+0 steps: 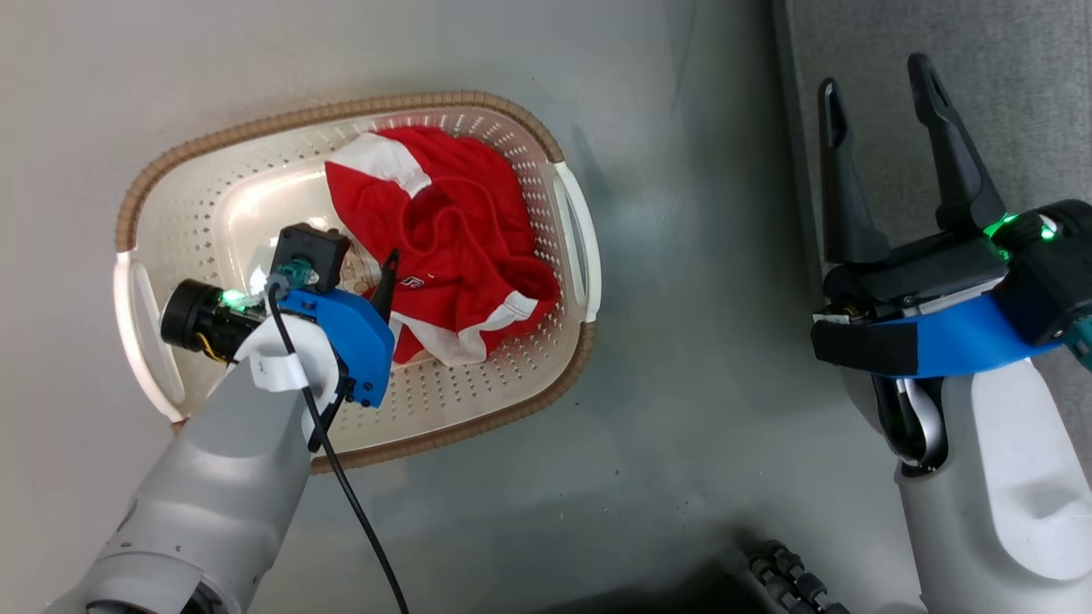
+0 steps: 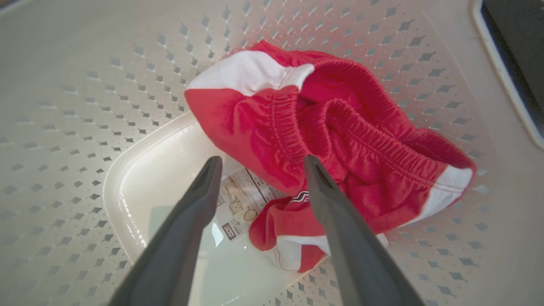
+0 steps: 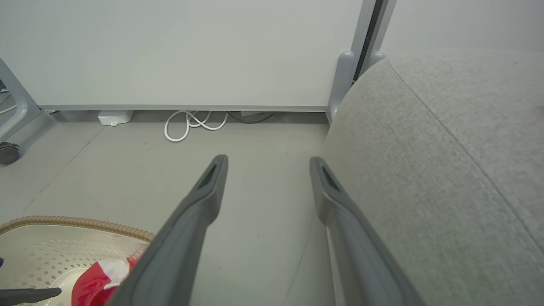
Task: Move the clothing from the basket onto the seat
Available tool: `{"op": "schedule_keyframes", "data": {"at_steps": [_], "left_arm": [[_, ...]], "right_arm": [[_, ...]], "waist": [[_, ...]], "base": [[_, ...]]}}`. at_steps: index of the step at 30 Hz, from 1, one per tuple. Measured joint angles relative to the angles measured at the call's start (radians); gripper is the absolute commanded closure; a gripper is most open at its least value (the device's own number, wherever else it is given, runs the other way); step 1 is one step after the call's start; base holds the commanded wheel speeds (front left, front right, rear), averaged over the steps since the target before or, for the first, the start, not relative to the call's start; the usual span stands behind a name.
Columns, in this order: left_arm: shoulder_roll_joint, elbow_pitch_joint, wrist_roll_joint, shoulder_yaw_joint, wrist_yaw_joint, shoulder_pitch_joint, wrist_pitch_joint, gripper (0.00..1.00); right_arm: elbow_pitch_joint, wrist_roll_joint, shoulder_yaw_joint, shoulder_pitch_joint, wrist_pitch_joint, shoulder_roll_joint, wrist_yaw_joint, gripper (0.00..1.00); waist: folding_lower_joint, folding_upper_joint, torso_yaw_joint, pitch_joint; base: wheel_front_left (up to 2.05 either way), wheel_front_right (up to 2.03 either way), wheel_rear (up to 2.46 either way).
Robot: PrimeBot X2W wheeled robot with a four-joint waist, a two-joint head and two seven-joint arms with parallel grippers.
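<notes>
Clothing (image 2: 323, 127): red, white patches, bunched in the basket (image 1: 478, 401)
My left tool (image 2: 262, 163): over the basket, open, empty
My right tool (image 3: 267, 161): beside the seat, open, empty

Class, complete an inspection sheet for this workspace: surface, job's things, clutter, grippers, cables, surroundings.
Surface: grey floor, with the basket standing on it.
Job's things: red-and-white clothing bunched in the basket; grey seat to the right.
Clutter: small white box by the wall.
Grippers: left gripper open inside the basket, nothing gripped; right gripper open, empty, beside the seat.
Cables: black cable along the left arm; white cable coiled at the wall.
Surroundings: pale wall panel; caster wheel.
</notes>
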Motion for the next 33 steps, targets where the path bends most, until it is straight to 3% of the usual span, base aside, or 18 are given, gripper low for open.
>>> {"op": "schedule_keyframes", "data": {"at_steps": [29, 30, 31, 32, 33], "left_arm": [[0.017, 0.026, -0.229, -0.154, 0.0, -0.18, 0.029, 0.0], [0.017, 0.031, -0.234, -0.159, 0.0, -0.183, 0.03, 0.16], [0.017, 0.036, -0.235, -0.166, 0.0, -0.186, 0.031, 0.62], [0.017, 0.04, -0.235, -0.173, 0.0, -0.188, 0.031, 1.0], [0.016, 0.043, -0.237, -0.179, 0.0, -0.191, 0.034, 1.0]], "right_arm": [[-0.058, -0.014, -0.014, -0.021, 0.0, -0.005, 0.0, 0.0], [-0.059, -0.014, -0.014, -0.021, 0.0, -0.005, 0.0, 0.0], [-0.061, -0.015, -0.014, -0.021, 0.0, -0.005, 0.0, 0.0], [-0.061, -0.016, -0.014, -0.021, 0.0, -0.005, 0.0, 0.0], [-0.062, -0.016, -0.013, -0.021, 0.0, -0.005, 0.0, 0.0]], "waist": [[-0.0001, 0.0, -0.028, 0.193], [-0.0002, 0.0, -0.029, 0.195], [-0.0002, 0.0, -0.029, 0.197], [-0.0002, 0.0, -0.029, 0.198], [-0.0002, 0.0, -0.029, 0.198]], "base": [[0.0, 0.0, 0.0], [0.0, 0.0, 0.0], [0.0, 0.0, 0.0], [0.0, 0.0, 0.0], [0.0, 0.0, 0.0]]}}
